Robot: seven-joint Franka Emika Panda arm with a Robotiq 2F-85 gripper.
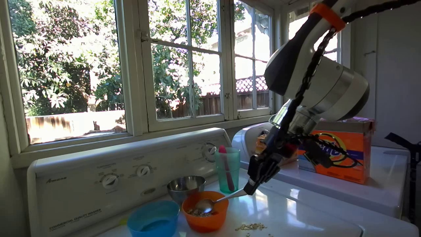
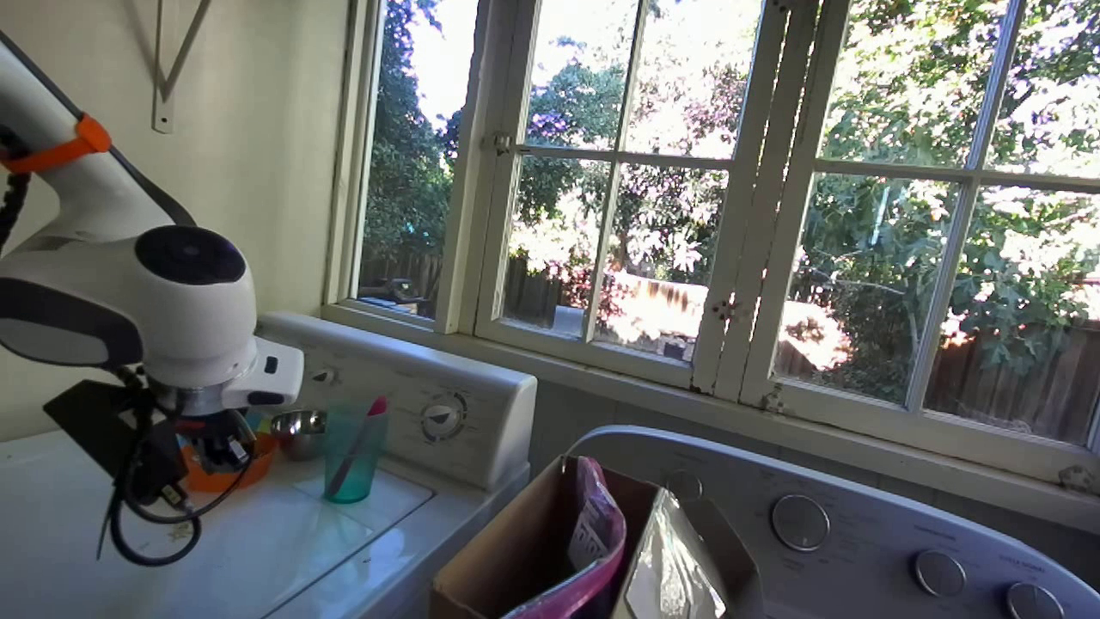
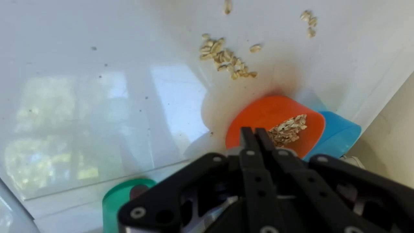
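Observation:
My gripper (image 1: pixel 251 188) is shut on the handle end of a metal spoon (image 1: pixel 204 206). The spoon slants down over the rim of an orange bowl (image 1: pixel 210 224), its head at the oats (image 1: pixel 197 213) inside. In the wrist view my fingertips (image 3: pixel 254 129) are close together in front of the orange bowl (image 3: pixel 262 111); the spoon is hidden there behind the fingers. A blue bowl (image 1: pixel 153 219) and a metal bowl (image 1: pixel 186 188) stand beside the orange one. A green cup (image 1: pixel 232 171) holding a pink utensil (image 1: pixel 222 150) stands behind the gripper.
Spilled oats (image 3: pixel 228 60) lie on the white washer top near the orange bowl. The washer's control panel (image 1: pixel 131 171) rises behind the bowls. An orange detergent box (image 1: pixel 345 168) stands on the neighbouring machine; its open top (image 2: pixel 524 550) shows in an exterior view.

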